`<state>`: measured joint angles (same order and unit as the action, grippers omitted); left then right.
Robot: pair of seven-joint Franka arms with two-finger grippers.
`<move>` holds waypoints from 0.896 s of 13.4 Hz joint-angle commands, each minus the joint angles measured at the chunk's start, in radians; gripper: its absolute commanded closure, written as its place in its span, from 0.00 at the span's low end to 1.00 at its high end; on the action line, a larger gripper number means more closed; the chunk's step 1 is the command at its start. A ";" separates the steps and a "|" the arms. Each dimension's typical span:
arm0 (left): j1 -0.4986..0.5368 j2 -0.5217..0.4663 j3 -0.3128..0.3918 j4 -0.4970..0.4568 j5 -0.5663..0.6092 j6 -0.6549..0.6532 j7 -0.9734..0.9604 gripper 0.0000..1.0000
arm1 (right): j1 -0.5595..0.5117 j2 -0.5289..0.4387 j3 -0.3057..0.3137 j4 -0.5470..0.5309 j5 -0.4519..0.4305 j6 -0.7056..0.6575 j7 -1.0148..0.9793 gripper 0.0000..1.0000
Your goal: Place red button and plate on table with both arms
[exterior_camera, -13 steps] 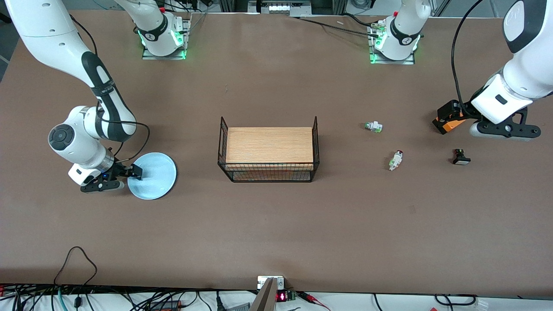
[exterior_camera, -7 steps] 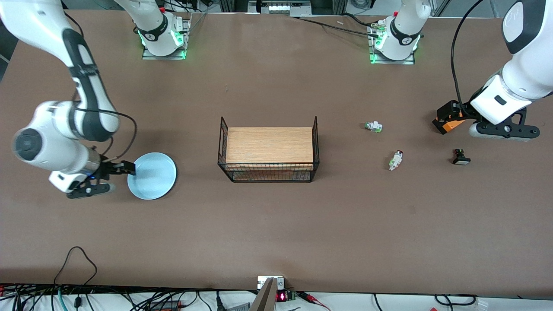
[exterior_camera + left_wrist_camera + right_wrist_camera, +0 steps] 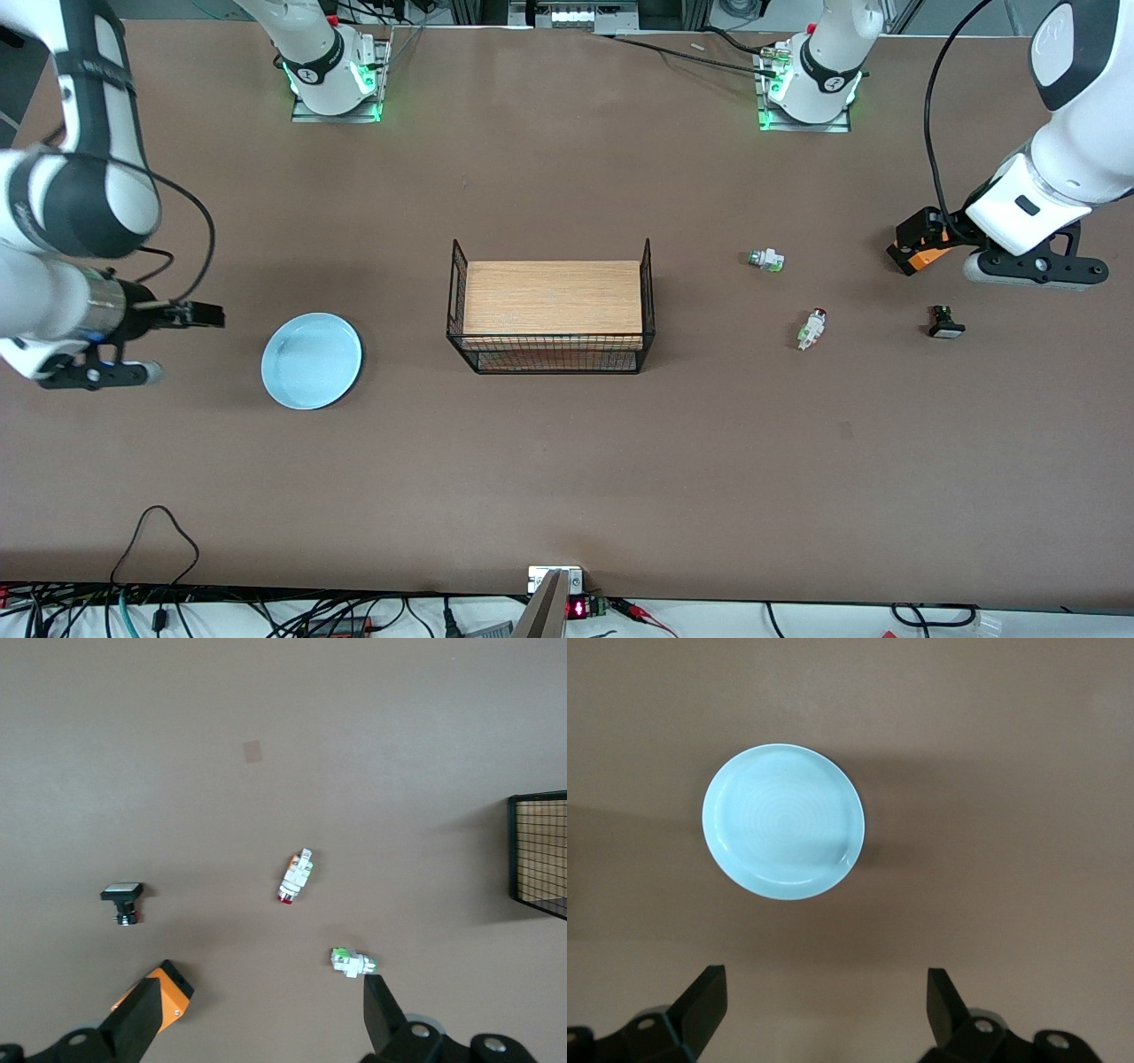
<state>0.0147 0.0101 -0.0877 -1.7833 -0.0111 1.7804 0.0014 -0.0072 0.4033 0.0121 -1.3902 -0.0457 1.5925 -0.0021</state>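
Observation:
The light-blue plate (image 3: 311, 361) lies flat on the brown table (image 3: 549, 461) toward the right arm's end. It also shows in the right wrist view (image 3: 783, 821). My right gripper (image 3: 208, 315) is open and empty, up in the air, clear of the plate; it also shows in the right wrist view (image 3: 824, 1001). The red button (image 3: 811, 328) lies on the table toward the left arm's end, and shows in the left wrist view (image 3: 295, 877). My left gripper (image 3: 917, 244) is open and empty over the table beside the switches; in its own wrist view (image 3: 263, 1014) nothing is between the fingers.
A wood-topped black wire rack (image 3: 552, 306) stands mid-table. A switch with a green-silver head (image 3: 765, 260) lies farther from the front camera than the red button. A black switch with a white face (image 3: 944, 322) lies under the left arm. Cables run along the table's front edge.
My right gripper has drawn back from the plate's rim toward the right arm's end of the table and risen. The plate stays on the table. The left arm has barely moved.

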 commanded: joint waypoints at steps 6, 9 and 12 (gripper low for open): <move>0.002 0.014 -0.006 0.018 -0.018 0.008 -0.001 0.00 | 0.016 -0.135 0.011 0.139 -0.006 -0.244 0.217 0.00; 0.002 0.028 -0.004 0.031 -0.020 0.008 0.000 0.00 | 0.035 -0.242 0.011 0.032 -0.005 -0.269 0.197 0.00; 0.002 0.030 -0.006 0.038 -0.020 0.007 -0.001 0.00 | 0.036 -0.338 0.011 -0.076 0.012 -0.221 0.058 0.00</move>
<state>0.0147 0.0226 -0.0901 -1.7786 -0.0185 1.7899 0.0014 0.0307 0.1587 0.0209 -1.3467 -0.0445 1.3267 0.1165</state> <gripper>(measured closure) 0.000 0.000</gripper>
